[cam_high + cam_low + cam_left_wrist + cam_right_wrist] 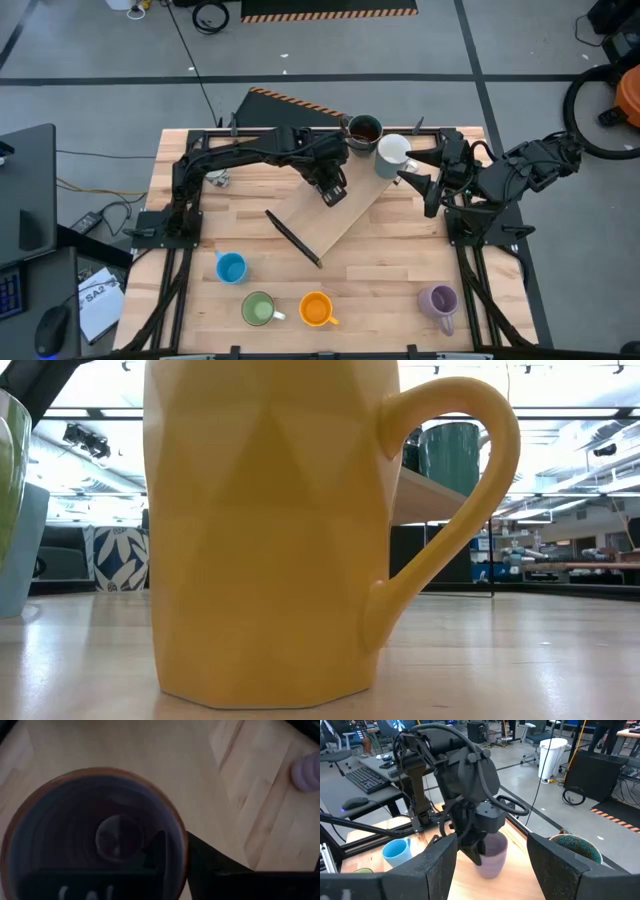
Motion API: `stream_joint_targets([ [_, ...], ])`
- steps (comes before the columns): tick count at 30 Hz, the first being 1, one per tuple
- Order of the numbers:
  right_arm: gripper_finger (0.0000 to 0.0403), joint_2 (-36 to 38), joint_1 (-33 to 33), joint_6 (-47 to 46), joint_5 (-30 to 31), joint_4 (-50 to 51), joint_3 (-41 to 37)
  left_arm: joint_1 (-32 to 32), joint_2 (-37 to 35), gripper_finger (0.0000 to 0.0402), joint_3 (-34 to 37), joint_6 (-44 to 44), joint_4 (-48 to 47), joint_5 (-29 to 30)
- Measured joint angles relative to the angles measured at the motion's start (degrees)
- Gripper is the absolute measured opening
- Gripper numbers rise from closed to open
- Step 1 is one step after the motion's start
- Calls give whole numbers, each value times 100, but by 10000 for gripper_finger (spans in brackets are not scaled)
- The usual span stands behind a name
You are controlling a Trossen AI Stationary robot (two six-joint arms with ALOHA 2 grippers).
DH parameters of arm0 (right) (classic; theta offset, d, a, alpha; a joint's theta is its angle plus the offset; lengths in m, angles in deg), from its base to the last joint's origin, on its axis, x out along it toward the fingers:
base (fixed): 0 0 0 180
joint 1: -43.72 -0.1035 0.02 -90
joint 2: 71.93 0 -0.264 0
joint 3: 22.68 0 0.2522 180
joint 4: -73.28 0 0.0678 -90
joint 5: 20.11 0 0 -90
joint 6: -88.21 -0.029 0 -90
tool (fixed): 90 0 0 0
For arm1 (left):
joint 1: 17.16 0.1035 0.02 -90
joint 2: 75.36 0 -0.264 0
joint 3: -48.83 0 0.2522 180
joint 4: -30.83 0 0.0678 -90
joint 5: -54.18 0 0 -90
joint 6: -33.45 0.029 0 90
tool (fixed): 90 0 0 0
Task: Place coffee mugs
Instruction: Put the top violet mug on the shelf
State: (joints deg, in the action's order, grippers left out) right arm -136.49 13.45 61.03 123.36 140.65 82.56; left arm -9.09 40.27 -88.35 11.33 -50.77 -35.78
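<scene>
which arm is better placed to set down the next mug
Left, probably. The left gripper is already over the board with nothing between its fingers, while the right gripper waits open beside the white mug, holding nothing.

Even, bright overhead light covers the desk (400,270) in the high view, and the arms cast only soft, short shadows. In the low view the orange mug (270,530) fills the picture, sharp enough to show its facets, with a pale sheen on the wood beneath it; ceiling strip lights glow white behind it. The left wrist view is dim and badly out of focus: a dark mug (95,845) is a smeared ring, and the lilac mug (306,772) is a blur. The right wrist view is well lit, though its own fingers (425,870) are soft.
</scene>
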Motion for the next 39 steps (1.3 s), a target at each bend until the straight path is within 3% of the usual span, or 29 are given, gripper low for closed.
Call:
stream_joint_targets([
  [10, 247, 0, 0, 1, -2, 0, 0, 14, 0, 150, 0, 62, 321, 223],
  [39, 247, 0, 0, -20, -59, -83, 0, 502, 217, 151, 4, 859, 1644, 509],
])
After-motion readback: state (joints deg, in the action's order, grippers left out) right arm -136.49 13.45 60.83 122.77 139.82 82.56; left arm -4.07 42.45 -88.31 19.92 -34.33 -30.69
